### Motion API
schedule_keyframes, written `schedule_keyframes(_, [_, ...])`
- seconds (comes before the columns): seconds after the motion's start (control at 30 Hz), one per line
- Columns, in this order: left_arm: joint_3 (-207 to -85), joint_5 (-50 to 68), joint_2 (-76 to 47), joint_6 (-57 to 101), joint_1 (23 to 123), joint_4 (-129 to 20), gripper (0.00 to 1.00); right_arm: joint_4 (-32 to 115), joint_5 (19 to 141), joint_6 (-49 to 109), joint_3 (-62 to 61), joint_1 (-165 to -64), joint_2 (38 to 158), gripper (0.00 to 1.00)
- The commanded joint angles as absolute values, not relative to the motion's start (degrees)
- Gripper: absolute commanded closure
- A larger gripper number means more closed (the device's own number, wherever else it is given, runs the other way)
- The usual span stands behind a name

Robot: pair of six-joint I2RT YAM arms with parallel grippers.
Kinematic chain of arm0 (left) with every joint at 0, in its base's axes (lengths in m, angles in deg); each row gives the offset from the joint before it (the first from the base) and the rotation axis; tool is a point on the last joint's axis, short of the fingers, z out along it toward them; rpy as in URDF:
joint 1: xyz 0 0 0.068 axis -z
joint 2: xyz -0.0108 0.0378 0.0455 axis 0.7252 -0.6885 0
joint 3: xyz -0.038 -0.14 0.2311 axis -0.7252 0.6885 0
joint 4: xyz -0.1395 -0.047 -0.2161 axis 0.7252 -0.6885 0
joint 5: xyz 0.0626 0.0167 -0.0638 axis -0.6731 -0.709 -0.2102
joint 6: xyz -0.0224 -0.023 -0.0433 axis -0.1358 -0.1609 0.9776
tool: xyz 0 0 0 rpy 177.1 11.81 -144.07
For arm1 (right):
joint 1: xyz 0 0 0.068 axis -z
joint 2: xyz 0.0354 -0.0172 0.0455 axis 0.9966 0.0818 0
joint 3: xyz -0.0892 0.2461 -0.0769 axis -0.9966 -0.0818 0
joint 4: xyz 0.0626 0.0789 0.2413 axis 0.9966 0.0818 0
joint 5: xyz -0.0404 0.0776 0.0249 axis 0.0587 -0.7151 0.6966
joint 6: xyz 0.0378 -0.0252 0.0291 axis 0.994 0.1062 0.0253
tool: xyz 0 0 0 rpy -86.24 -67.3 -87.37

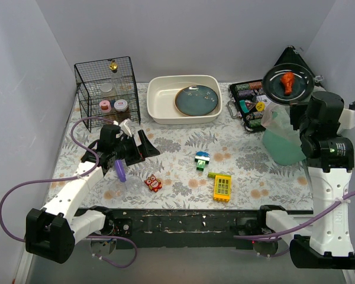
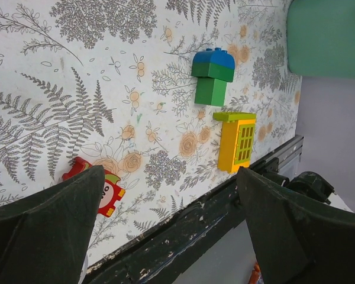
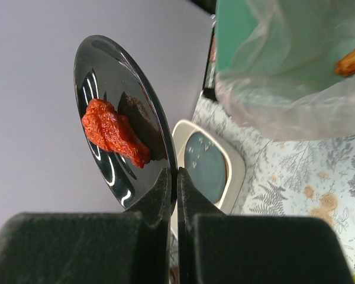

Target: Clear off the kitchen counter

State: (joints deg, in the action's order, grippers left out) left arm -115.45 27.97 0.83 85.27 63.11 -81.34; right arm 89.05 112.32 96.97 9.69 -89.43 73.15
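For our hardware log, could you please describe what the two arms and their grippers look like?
The left arm and the right arm are both built of white links connected by black cylindrical joints. A thin purple cable loops along each arm. The left gripper and the right gripper have matte black, wedge-shaped fingers that are lightly scuffed.

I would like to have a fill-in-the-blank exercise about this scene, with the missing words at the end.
1. The drumstick on the dark plate held by the right gripper is ____.
2. The left gripper has its jaws ____.
3. The dish in the white basin is ____.
4. The wire basket stands at the kitchen counter's far ____ corner.
Missing words: red, open, blue, left.
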Motion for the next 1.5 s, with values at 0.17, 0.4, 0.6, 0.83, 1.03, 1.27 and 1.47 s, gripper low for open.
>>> schedule_keyframes(0.17, [-117.24,29.18,1.13,82.14,63.19,-83.74,0.05,91.69,119.88,105.26,10.95,-81.54,72.31,0.99])
schedule_keyframes(0.4, [-117.06,29.88,0.34,81.7,63.19,-83.39,0.05,93.27,124.1,102.63,10.78,-75.82,73.01,0.99])
schedule_keyframes(0.6, [-117.76,30.59,-1.76,80.65,63.19,-82.95,0.05,93.45,125.77,98.5,8.58,-71.25,72.57,0.99])
schedule_keyframes(0.83, [-118.64,30.85,-3.08,79.94,63.19,-82.95,0.05,93.01,129.9,92.61,8.05,-69.22,74.51,0.99])
schedule_keyframes(1.03, [-118.73,30.94,-3.79,80.03,63.19,-82.69,0.05,87.57,137.02,81.11,7.53,-69.22,74.6,0.99])
schedule_keyframes(1.27, [-119.26,31.2,-4.49,80.29,63.19,-82.25,0.05,80.45,138.17,67.48,7.79,-69.22,76.26,0.99])
schedule_keyframes(1.47, [-119.44,31.2,-4.49,80.38,63.19,-82.25,0.05,79.12,140.53,59.39,9.63,-69.22,79.78,0.99])
